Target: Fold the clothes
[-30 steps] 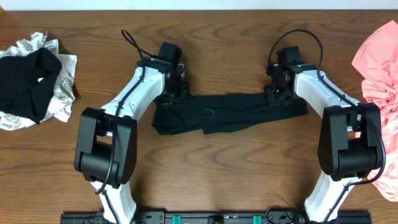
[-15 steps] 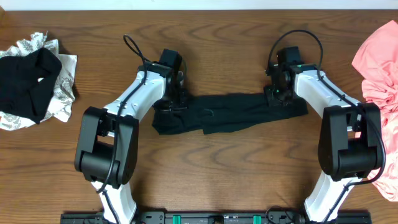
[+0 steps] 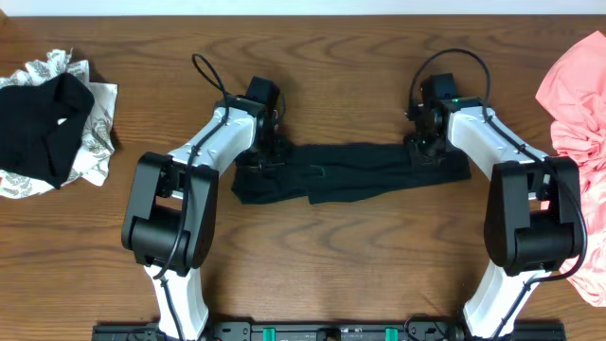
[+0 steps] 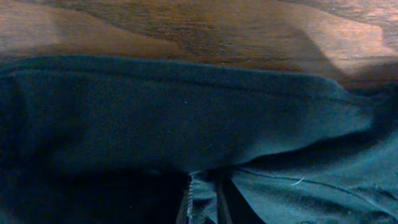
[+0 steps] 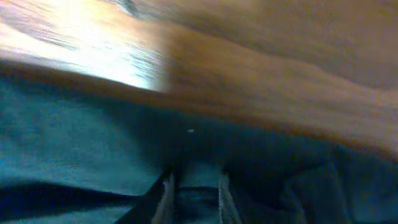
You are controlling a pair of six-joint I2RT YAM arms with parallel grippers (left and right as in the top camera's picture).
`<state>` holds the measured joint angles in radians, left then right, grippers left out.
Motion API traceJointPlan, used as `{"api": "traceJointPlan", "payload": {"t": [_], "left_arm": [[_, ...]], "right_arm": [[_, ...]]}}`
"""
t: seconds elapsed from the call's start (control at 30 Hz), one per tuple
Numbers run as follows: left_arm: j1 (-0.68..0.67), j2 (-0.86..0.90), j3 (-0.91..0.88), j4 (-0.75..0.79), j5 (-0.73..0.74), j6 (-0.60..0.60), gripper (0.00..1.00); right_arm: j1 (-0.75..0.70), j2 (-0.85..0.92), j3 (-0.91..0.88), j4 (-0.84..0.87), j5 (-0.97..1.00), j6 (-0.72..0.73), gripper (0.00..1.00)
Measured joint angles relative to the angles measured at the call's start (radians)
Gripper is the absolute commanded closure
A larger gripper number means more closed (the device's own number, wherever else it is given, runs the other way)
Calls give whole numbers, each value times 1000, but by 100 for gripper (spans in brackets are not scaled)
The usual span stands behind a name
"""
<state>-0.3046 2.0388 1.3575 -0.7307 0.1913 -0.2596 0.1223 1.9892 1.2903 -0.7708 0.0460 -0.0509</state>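
From above, the black shirt (image 3: 350, 170) lies as a long, narrow band across the middle of the table (image 3: 331, 256), stretched between the two arms. The left pincer (image 3: 260, 156) is down on its left end, the right pincer (image 3: 424, 150) on its right end. That view hides both sets of jaws under the wrists. It alone shows the other clothes. A pink tee (image 3: 573, 104) is heaped at the right edge. A black garment (image 3: 43, 128) sits on a patterned piece (image 3: 95, 142) at the far left. Both heaps are well apart from the shirt.

The left wrist camera gets in close: dark cloth fills most of the picture, its hemmed edge running along bare wood at the top. At the bottom, the left pincer (image 4: 203, 196) stands nearly closed, with a thin fold of the shirt nipped between its fingers.

The right wrist view is blurred. Cloth lies under and between the right pincer (image 5: 194, 186), with the jaws a narrow gap apart. I cannot tell whether they grip the cloth or just straddle it. Wood shows just beyond the shirt's edge.
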Motion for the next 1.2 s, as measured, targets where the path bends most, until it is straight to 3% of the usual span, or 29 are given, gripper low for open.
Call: {"api": "traceJointPlan", "payload": {"t": [0.33, 0.6, 0.77, 1.03, 1.2], "left_arm": [[14, 2, 2, -2, 21, -3, 84], [25, 3, 2, -2, 46, -3, 85], [26, 11, 20, -20, 46, -3, 83], [34, 10, 72, -32, 8, -5, 55], [36, -69, 76, -34, -23, -5, 48]], "right_arm": [[-26, 0, 2, -51, 199, 8, 48], [-113, 0, 7, -19, 209, 11, 42], [-156, 0, 37, -39, 180, 18, 25], [-186, 0, 140, -58, 98, 21, 11], [-187, 0, 173, -85, 65, 21, 8]]}}
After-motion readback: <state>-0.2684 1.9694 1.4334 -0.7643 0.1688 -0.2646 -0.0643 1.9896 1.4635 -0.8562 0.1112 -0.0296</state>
